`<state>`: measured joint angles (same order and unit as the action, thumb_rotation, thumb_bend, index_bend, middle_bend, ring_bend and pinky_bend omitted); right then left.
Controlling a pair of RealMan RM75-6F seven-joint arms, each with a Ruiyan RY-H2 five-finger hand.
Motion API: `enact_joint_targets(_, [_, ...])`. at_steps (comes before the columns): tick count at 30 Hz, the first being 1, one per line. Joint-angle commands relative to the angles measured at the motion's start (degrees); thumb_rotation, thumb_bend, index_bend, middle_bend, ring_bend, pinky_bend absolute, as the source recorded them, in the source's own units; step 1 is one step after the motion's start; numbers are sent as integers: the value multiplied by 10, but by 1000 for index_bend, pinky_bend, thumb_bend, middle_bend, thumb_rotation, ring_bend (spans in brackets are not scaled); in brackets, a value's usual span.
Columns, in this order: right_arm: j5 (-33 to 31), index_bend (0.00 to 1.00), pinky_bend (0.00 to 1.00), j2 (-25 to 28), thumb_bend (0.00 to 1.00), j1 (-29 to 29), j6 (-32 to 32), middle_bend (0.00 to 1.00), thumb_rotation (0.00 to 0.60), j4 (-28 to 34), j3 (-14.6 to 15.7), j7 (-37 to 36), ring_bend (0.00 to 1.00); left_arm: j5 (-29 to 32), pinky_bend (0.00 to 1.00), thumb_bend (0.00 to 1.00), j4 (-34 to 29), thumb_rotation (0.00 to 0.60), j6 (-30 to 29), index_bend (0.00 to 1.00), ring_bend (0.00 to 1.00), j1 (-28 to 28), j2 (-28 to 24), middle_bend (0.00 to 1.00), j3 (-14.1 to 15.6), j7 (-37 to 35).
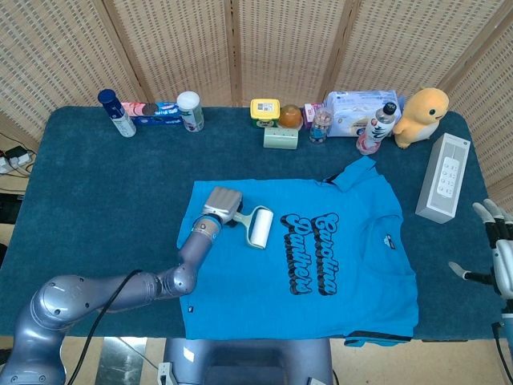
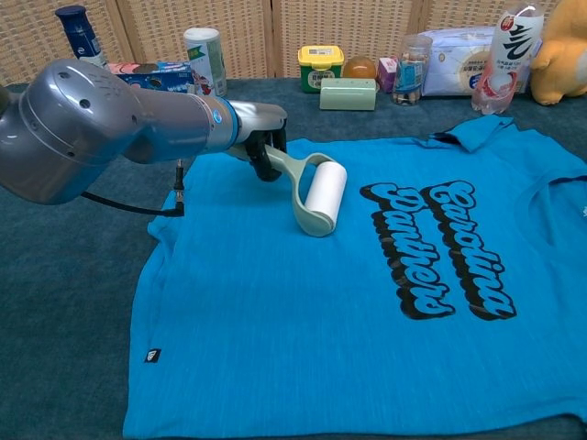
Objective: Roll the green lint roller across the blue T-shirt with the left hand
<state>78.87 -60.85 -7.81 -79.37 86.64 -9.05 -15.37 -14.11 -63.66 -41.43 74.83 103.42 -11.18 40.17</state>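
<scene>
While the left hand (image 1: 224,202) wraps its fingers (image 2: 266,158) around the pale green handle, the green lint roller (image 2: 316,192) lies on the blue T-shirt (image 1: 321,265), its white drum just beyond the fingertips and resting on the cloth short of the black lettering (image 1: 311,253). From those fingers the handle curves outward into a loop that carries the drum, which sits across the shirt's lower body. Behind the fingers the grey forearm runs back toward the shirt's near left edge. The shirt is spread flat on the dark blue table (image 1: 96,176), with one sleeve folded near the top right.

Far from that grasp, the right hand (image 1: 500,257) hangs at the table's right edge, fingers spread apart and holding nothing. A white box (image 1: 443,178) lies near it, and a yellow plush toy (image 1: 421,115) stands in the back row among bottles and packets.
</scene>
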Motion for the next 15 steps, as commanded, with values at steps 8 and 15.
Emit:
enact_joint_targets(8, [-2,72,0,3,0,1,-1,0,600,0,-2,-7,0,4,980,897,31,600,9,1000,840,24,38,928,-16,8])
enact_joint_targets(15, [-3,72,0,4,0,2,-1,0,600,0,-3,-10,0,7,980,896,51,600,18,1000,840,41,63,928,-28,12])
